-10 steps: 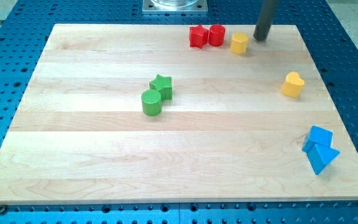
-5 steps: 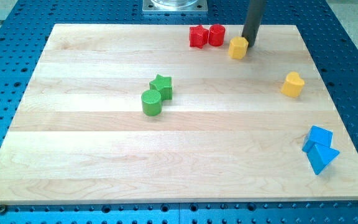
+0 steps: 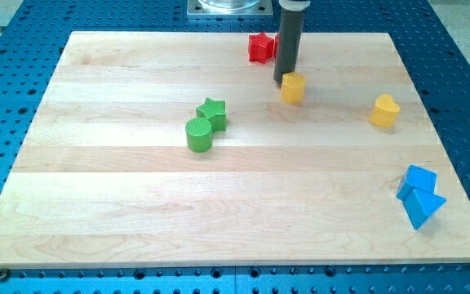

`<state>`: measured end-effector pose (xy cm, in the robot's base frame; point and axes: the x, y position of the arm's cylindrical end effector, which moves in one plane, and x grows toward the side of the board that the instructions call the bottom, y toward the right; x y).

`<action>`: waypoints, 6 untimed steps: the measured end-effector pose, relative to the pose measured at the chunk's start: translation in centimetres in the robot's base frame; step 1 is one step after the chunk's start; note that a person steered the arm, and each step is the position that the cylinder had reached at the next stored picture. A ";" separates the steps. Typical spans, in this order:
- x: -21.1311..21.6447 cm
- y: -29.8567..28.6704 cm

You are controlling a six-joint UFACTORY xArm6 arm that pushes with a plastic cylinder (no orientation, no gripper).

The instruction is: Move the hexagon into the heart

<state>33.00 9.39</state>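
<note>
The yellow hexagon [image 3: 293, 87] lies on the wooden board [image 3: 137, 188] in the upper middle right. My tip [image 3: 284, 82] stands at the hexagon's upper left edge, touching or almost touching it. The yellow heart [image 3: 384, 111] lies well to the hexagon's right and a little lower, apart from it. The rod hides the red cylinder that stood beside the red star.
A red star [image 3: 259, 47] sits near the board's top edge, left of the rod. A green star [image 3: 212, 113] and a green cylinder [image 3: 198, 135] touch each other at mid-left. A blue cube [image 3: 419, 180] and a blue triangle [image 3: 423, 207] sit at the right edge.
My tip has moved from the hexagon's upper right round to its upper left. The hexagon has slid down and to the left, away from the red blocks. The other blocks have not moved.
</note>
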 end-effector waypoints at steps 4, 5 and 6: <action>8.7 0.9; 9.4 7.6; 10.3 9.1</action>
